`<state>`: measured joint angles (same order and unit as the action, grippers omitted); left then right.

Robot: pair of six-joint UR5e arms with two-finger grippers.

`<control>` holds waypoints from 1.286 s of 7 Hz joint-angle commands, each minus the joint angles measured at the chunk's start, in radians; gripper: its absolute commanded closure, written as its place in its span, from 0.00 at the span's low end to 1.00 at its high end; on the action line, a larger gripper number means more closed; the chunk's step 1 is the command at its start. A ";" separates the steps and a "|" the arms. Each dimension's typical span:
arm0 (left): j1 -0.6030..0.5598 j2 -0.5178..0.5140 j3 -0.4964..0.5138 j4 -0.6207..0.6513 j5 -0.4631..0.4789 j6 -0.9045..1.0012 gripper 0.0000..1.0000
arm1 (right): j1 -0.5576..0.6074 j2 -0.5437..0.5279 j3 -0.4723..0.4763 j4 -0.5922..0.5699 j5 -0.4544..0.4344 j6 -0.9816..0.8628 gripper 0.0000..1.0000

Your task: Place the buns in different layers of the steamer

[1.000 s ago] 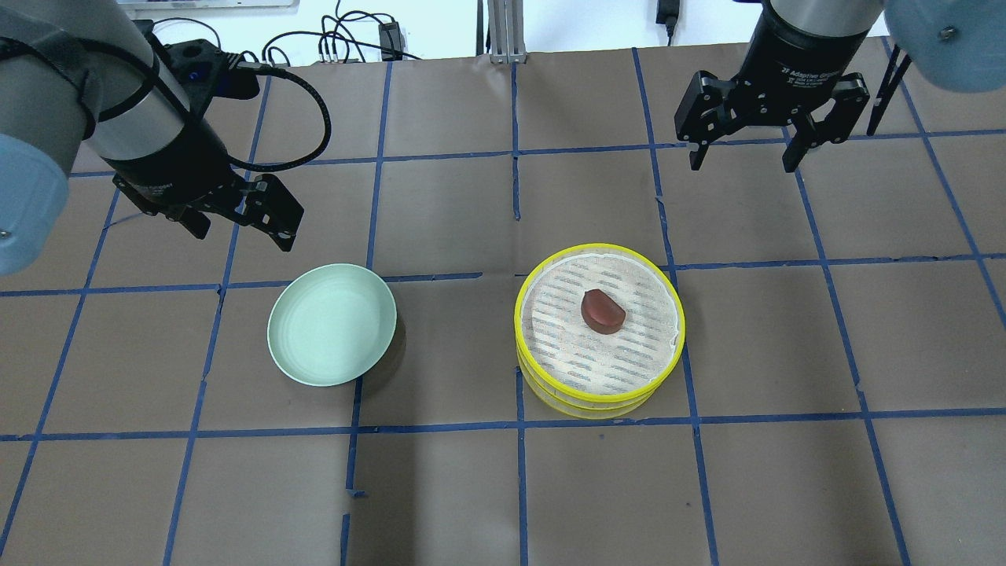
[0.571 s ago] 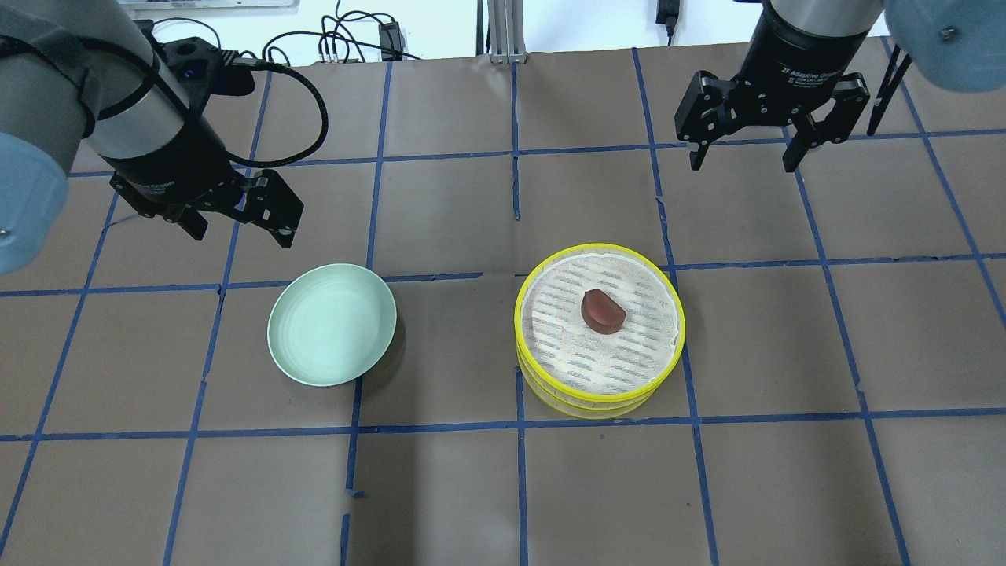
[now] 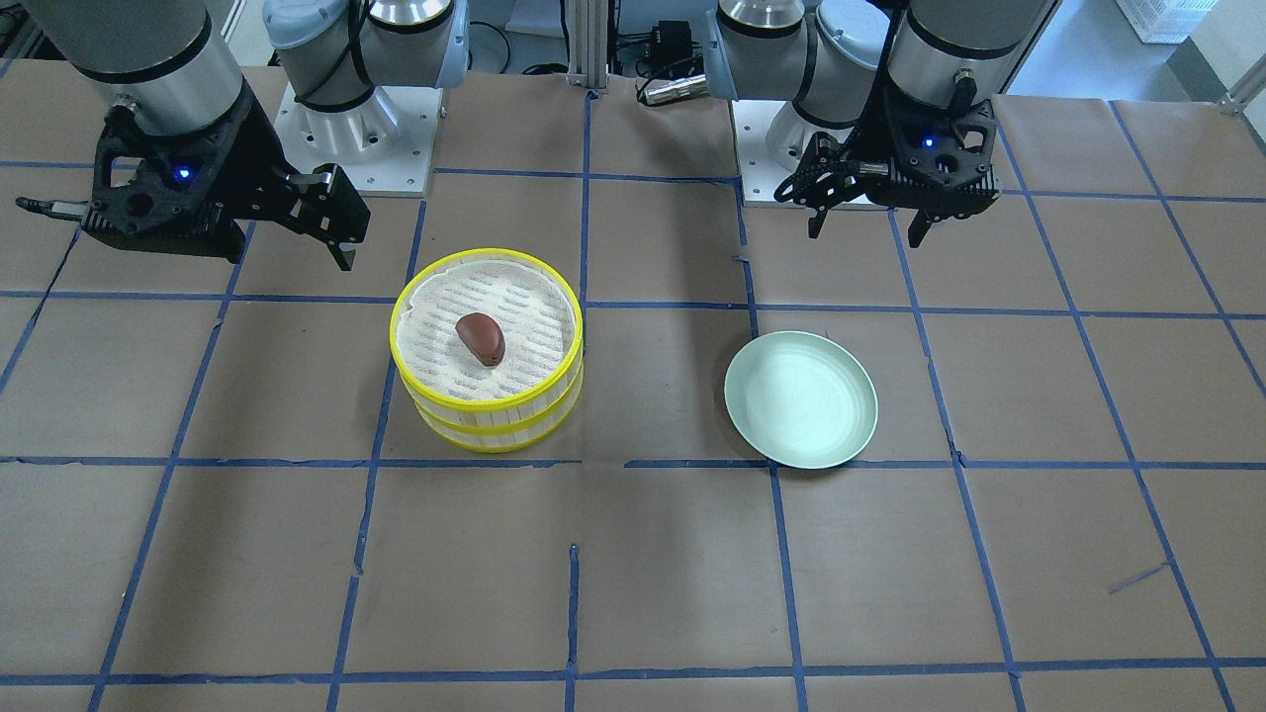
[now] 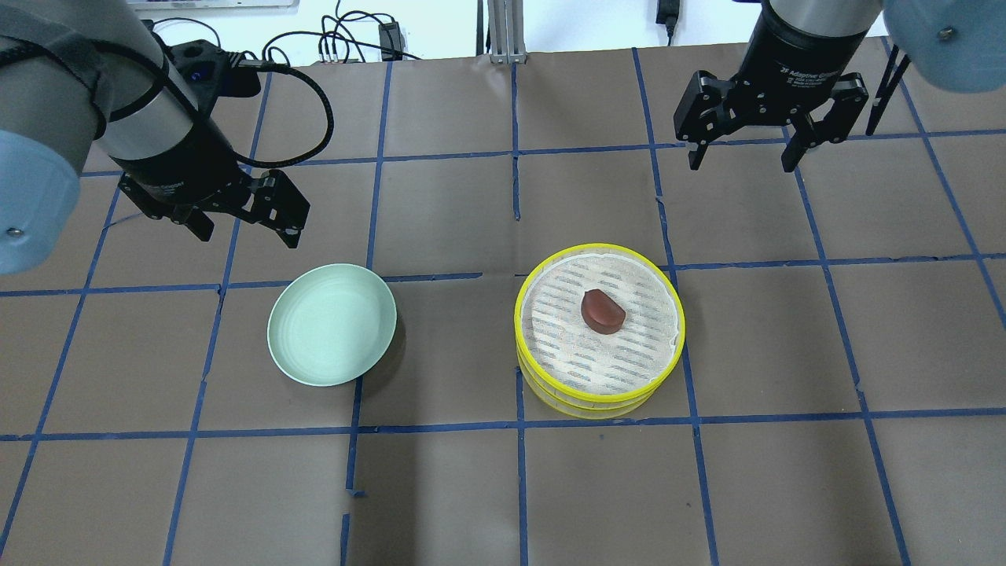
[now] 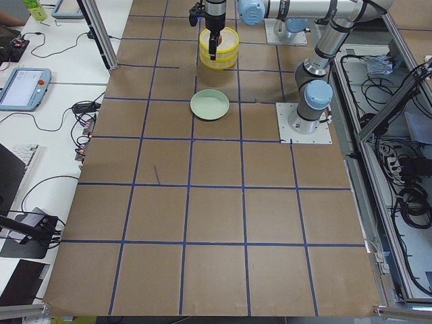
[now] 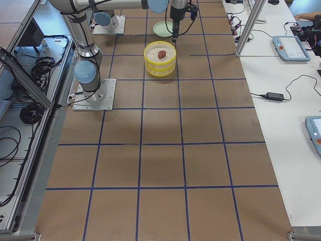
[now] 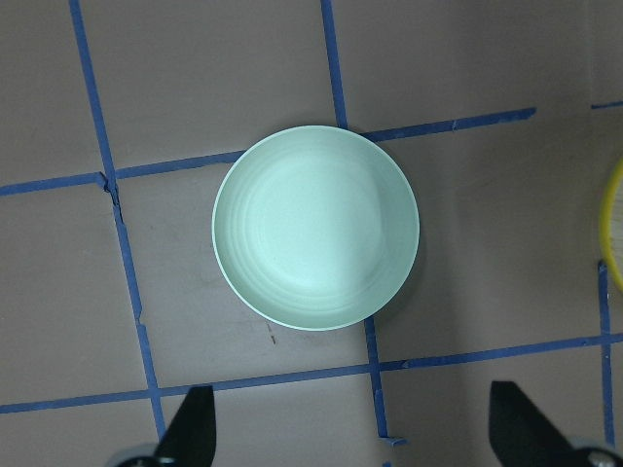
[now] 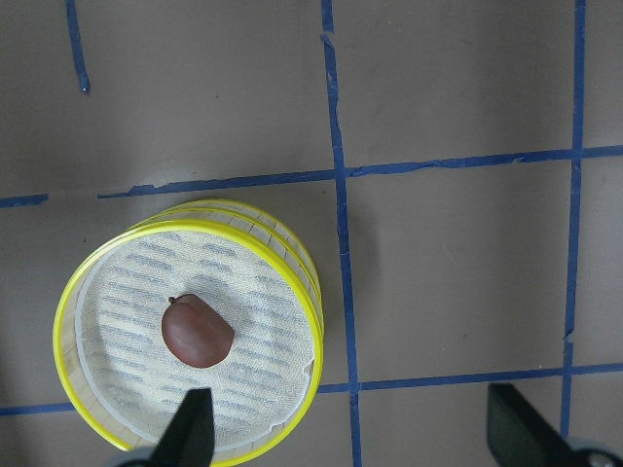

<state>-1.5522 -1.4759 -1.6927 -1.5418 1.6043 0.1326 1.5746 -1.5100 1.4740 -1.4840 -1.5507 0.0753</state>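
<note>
The steamer (image 4: 574,358) stands as two stacked yellow-rimmed layers right of the table's middle; it also shows in the front view (image 3: 490,420). The dark reddish-brown bun (image 4: 603,310) lies on the top layer's white liner, and shows in the right wrist view (image 8: 197,332). The white bun is not in view. My left gripper (image 4: 245,232) is open and empty, hovering behind the green plate (image 4: 332,324). My right gripper (image 4: 743,163) is open and empty, high behind and to the right of the steamer.
The pale green plate (image 3: 800,399) is bare and sits left of the steamer in the overhead view; it is near the middle of the left wrist view (image 7: 315,241). Brown paper with blue tape lines covers the table. Cables lie along the far edge.
My left gripper is still above the table behind the plate. The right gripper, the steamer and the brown bun have not moved.
</note>
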 commanded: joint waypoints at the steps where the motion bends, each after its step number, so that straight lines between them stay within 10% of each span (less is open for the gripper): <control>1: -0.014 -0.014 0.004 0.005 -0.003 -0.017 0.00 | -0.001 -0.001 0.006 0.001 0.000 0.000 0.00; 9: -0.012 -0.012 -0.002 0.002 -0.014 -0.013 0.00 | 0.012 -0.003 0.012 0.001 0.000 0.001 0.00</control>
<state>-1.5633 -1.4879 -1.6940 -1.5401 1.5917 0.1214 1.5812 -1.5123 1.4836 -1.4829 -1.5503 0.0759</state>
